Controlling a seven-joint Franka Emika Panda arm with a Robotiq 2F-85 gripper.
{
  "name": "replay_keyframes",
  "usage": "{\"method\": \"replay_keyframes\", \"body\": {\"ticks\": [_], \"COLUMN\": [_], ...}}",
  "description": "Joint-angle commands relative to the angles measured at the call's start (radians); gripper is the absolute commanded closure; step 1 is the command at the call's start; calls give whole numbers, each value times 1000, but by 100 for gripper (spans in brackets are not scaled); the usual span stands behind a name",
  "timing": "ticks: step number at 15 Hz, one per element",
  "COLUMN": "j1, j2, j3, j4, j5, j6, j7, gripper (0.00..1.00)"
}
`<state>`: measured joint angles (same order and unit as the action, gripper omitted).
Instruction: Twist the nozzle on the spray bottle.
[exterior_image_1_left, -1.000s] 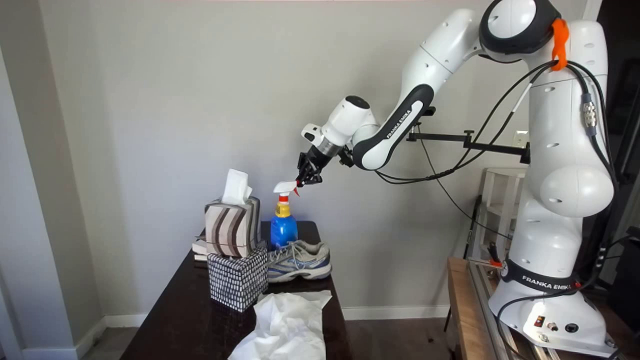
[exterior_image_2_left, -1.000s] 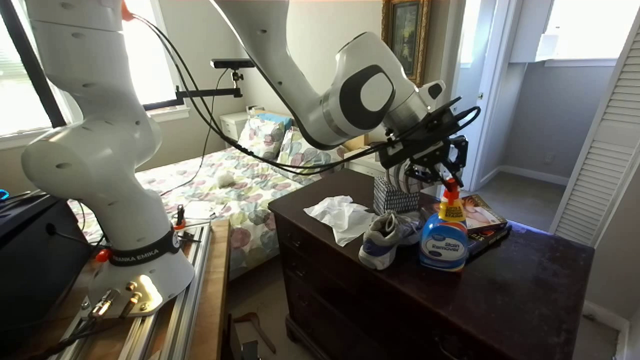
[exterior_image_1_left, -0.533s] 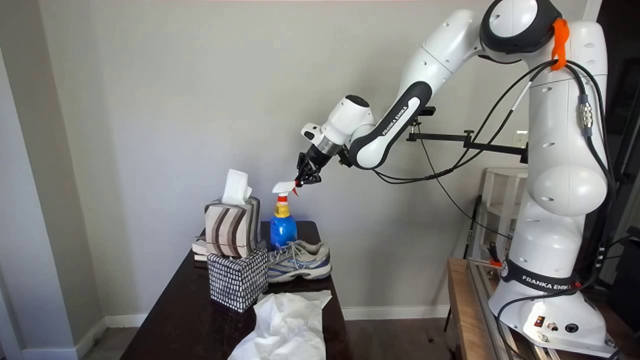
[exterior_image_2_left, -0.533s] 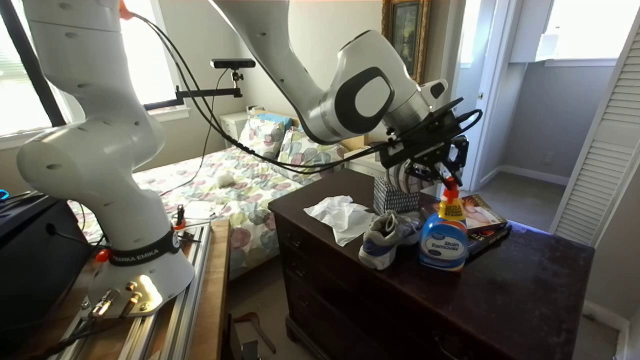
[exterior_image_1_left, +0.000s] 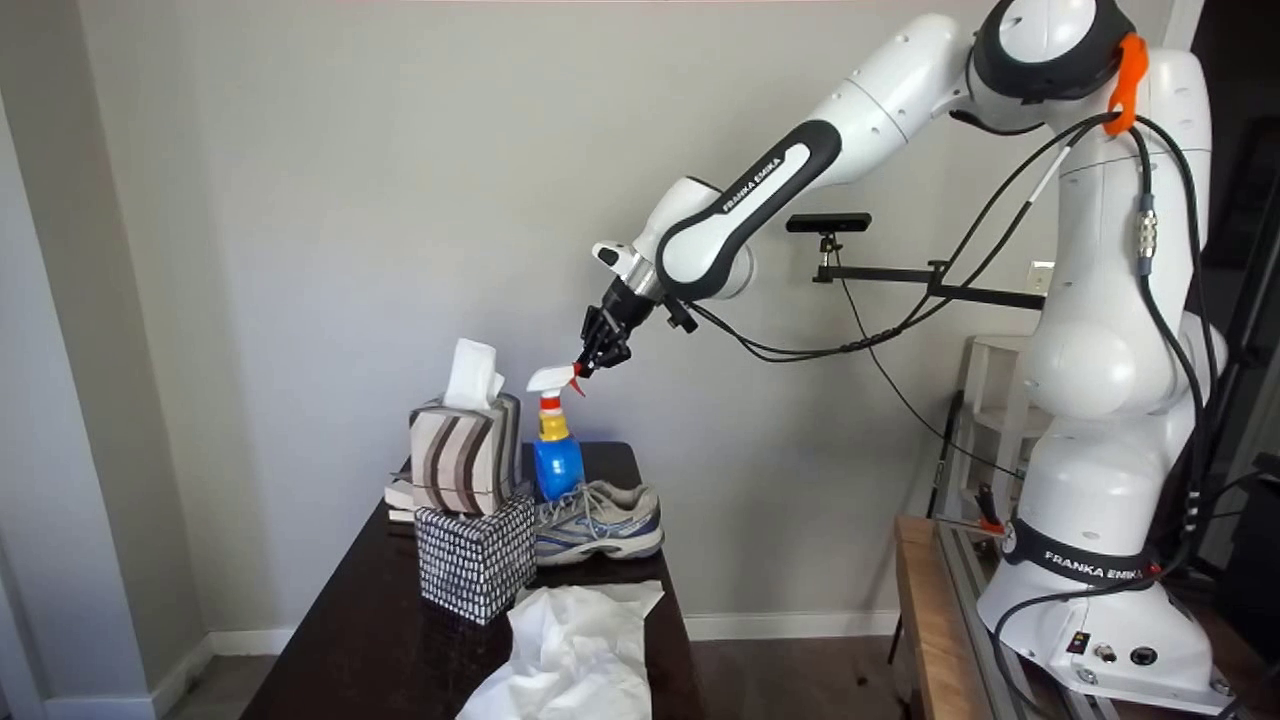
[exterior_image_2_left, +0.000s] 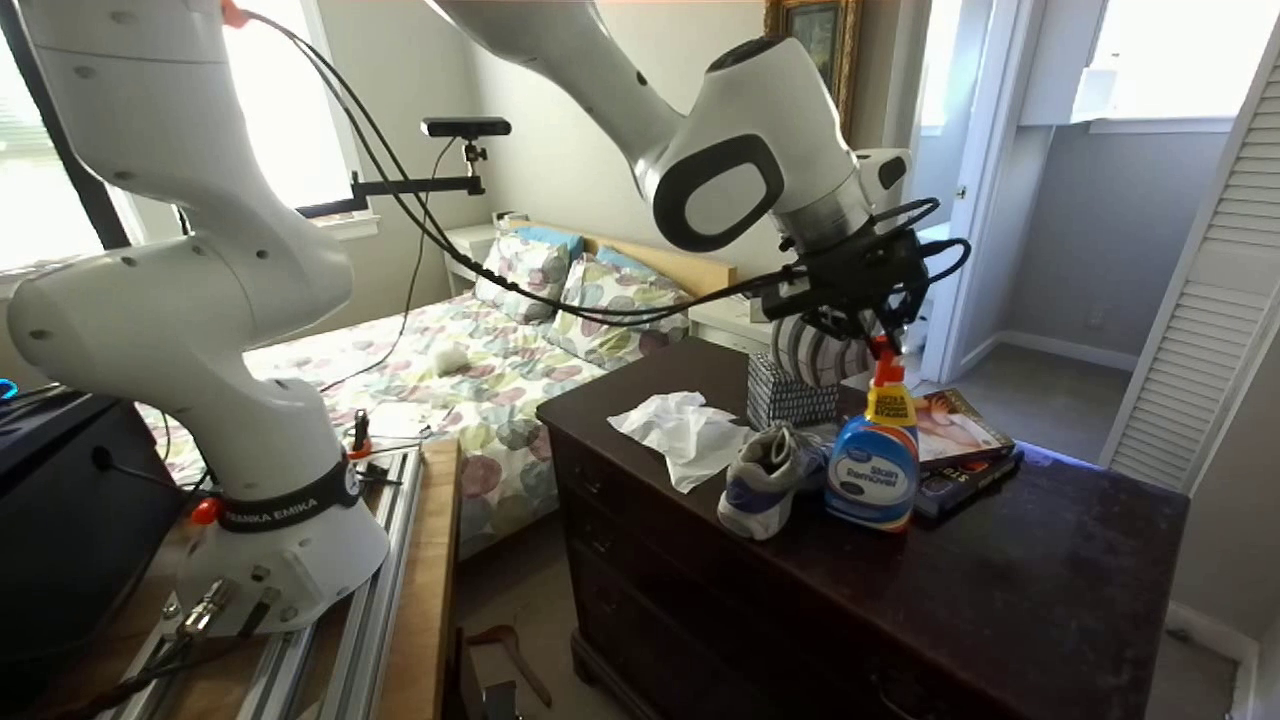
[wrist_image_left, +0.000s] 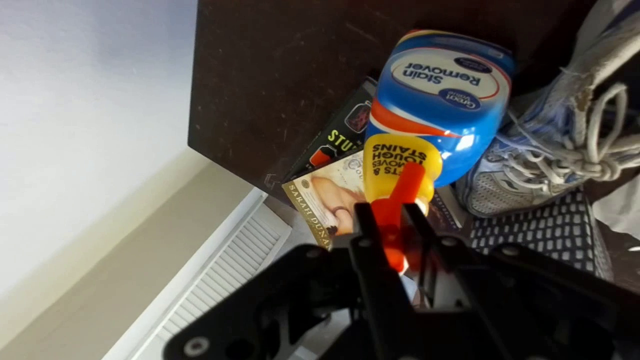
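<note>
The blue spray bottle (exterior_image_1_left: 558, 470) stands on the dark dresser, tilted, its white trigger head (exterior_image_1_left: 549, 379) leaning away from the robot base. It also shows in an exterior view (exterior_image_2_left: 872, 475) and the wrist view (wrist_image_left: 440, 100). The red-orange nozzle (wrist_image_left: 395, 259) sits between my two black fingers in the wrist view; the red trigger (wrist_image_left: 407, 185) hangs below it. My gripper (wrist_image_left: 386, 206) looks shut on the nozzle from both sides; it also shows in both exterior views (exterior_image_1_left: 586, 367) (exterior_image_2_left: 880, 335). The fingers partly hide the nozzle and the front of the head.
A grey sneaker (exterior_image_1_left: 600, 520) stands right beside the bottle. A striped tissue box (exterior_image_1_left: 465, 455) sits on a patterned box (exterior_image_1_left: 475, 555). Books (exterior_image_2_left: 960, 430) lie behind the bottle. White crumpled paper (exterior_image_1_left: 580, 650) lies on the dresser (exterior_image_2_left: 1050, 560).
The gripper has moved away from the robot base, and the arm has changed pose. The bottle has shifted the same way, turned slightly and gone from nearly upright to tilted.
</note>
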<state>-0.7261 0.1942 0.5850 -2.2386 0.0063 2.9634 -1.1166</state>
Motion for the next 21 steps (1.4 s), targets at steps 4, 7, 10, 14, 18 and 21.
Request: {"method": "replay_keyframes", "body": {"ticks": [4,7,10,14,18,21], "j1": [-54,56,188,325,397,447], "j2": [-30,-40,-40,-41,-30,-39], "j3": [-15,-171,-327,-472,-547,-598], "j4": [98,121,140,153,166,159], "j5": [358,479,561,632,683,575], "j6": [-372,-475,-534,-571,-613,-617], "j7": [-219,-244,-243,-256,-252,-165], "gripper": [95,95,95,95,95,56]}}
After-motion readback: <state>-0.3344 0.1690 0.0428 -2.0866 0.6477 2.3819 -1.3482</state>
